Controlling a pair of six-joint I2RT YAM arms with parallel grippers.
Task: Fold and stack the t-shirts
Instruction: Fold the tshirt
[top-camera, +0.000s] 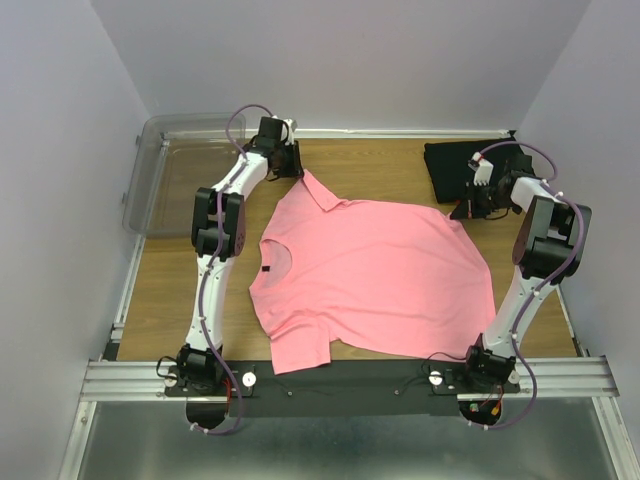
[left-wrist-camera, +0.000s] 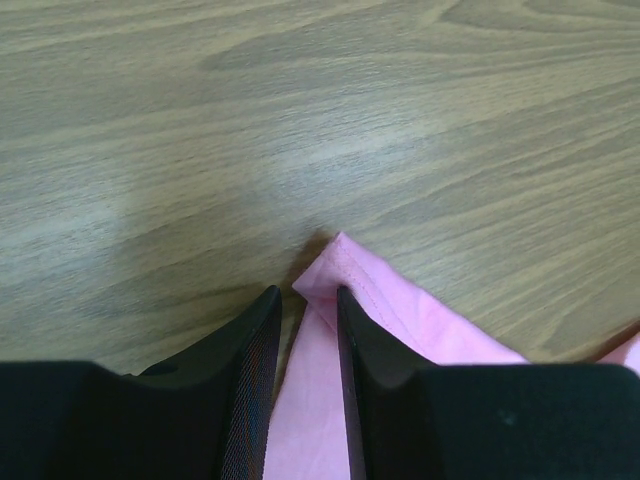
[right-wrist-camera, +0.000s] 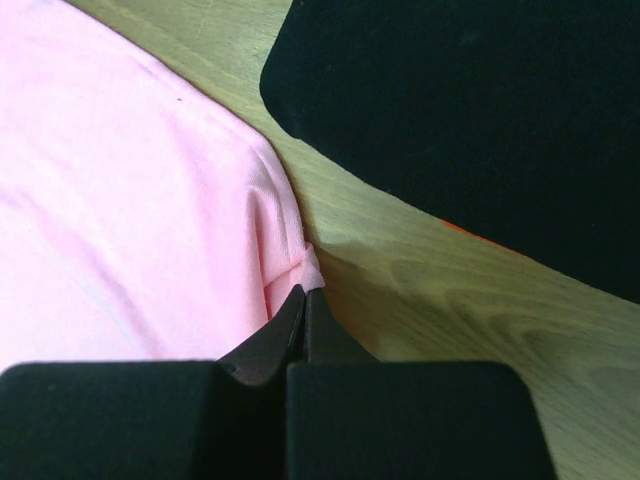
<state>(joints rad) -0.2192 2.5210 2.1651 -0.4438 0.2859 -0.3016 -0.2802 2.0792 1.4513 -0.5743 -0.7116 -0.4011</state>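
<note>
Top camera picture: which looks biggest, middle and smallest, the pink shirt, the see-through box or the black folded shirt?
1. pink shirt, by far the biggest, spread flat.
2. see-through box, far left corner.
3. black folded shirt, smallest, though the right arm covers part of it.

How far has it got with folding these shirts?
Early on. A folded black shirt already lies at the far right with orange peeking from under it. The pink shirt is spread flat, unfolded; the left end effector's fingers stand apart around a corner and the right end effector pinches an edge. Folding and stacking it remain.
</note>
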